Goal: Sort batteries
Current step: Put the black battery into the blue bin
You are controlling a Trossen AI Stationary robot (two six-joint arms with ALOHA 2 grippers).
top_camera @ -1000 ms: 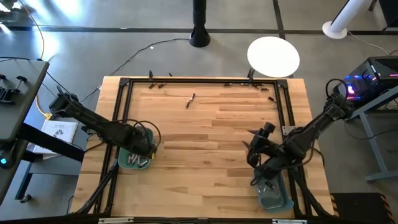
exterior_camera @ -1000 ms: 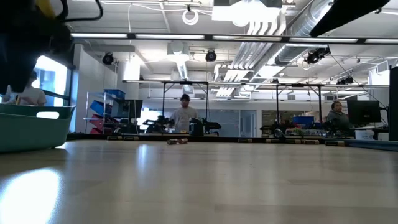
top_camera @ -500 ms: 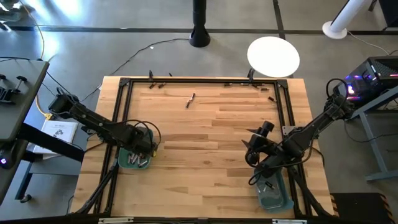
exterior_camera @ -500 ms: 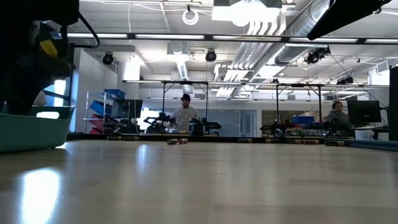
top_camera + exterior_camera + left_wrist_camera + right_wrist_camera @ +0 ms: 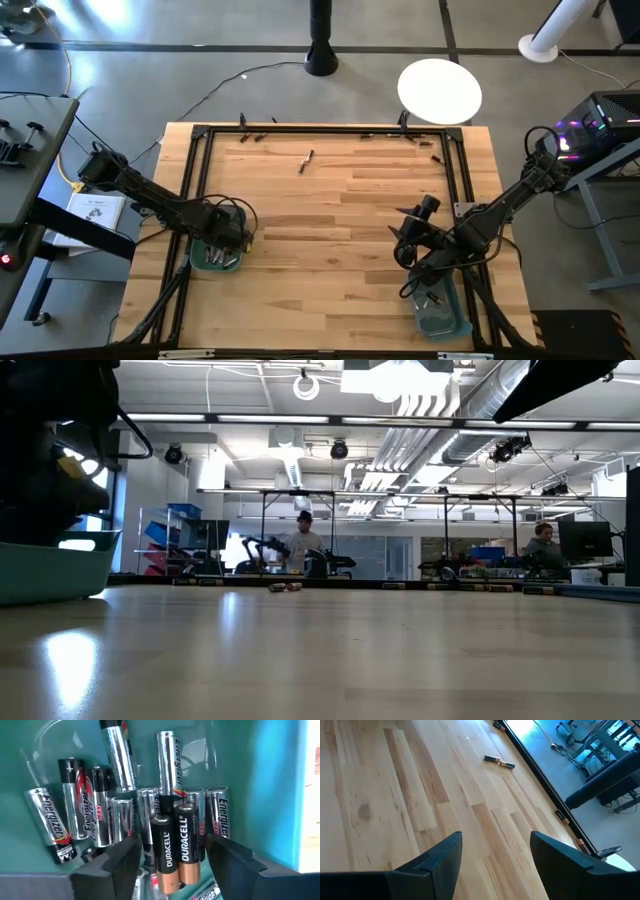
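Presently, my left gripper (image 5: 172,865): jaws spread, inside the teal bin (image 5: 260,785), over its batteries (image 5: 172,850).
My right gripper (image 5: 495,857): jaws spread, well apart from that bin.

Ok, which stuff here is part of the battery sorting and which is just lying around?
Job:
- batteries in left bin
- loose batteries on table
- right bin
- left gripper, open over the pile
- right gripper, open

Lying about:
- white disc
- paper
- cables
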